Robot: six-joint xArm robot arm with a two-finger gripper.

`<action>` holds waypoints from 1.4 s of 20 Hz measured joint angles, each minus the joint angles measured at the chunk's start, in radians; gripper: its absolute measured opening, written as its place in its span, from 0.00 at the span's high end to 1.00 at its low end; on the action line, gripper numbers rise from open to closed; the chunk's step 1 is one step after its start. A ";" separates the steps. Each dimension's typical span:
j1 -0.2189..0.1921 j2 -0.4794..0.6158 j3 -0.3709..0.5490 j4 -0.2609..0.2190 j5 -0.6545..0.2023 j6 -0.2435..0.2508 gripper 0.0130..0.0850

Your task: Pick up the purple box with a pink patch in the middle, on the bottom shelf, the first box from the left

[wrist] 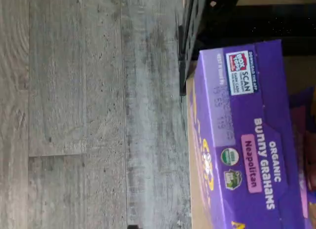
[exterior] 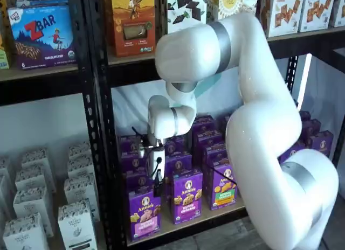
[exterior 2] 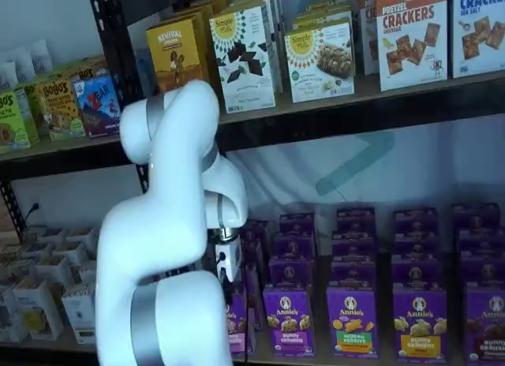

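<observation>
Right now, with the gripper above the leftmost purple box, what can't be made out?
- Gripper: its fingers merge into one dark shape in a shelf view, so no gap shows.
- Purple box: mostly hidden behind the arm in a shelf view.
- Purple box: front face cut off by the wrist view's edge.

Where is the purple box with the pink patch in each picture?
Wrist view: the purple box lies turned sideways, its top flap reading Neapolitan, beside grey floor.
Shelf view: it stands at the front left of the bottom shelf, under the gripper.
Shelf view: only a sliver shows behind the arm.
Shared landmark: the black shelf upright.
</observation>
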 joint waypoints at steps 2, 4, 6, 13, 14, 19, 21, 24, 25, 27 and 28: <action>0.002 0.015 -0.020 -0.010 0.007 0.011 0.00; 0.004 0.030 -0.039 -0.026 0.014 0.028 0.00; 0.006 0.045 -0.055 -0.041 0.018 0.043 0.00; 0.016 0.099 -0.111 -0.073 0.032 0.081 0.00; 0.017 0.107 -0.120 -0.075 0.035 0.085 0.00; 0.025 0.144 -0.163 -0.080 0.046 0.097 0.00; 0.027 0.158 -0.178 -0.087 0.049 0.106 0.00; 0.028 0.175 -0.193 -0.101 0.046 0.119 0.00; 0.028 0.179 -0.196 -0.106 0.044 0.123 0.00; 0.028 0.188 -0.202 -0.110 0.041 0.126 0.00; 0.028 0.192 -0.205 -0.111 0.040 0.127 0.00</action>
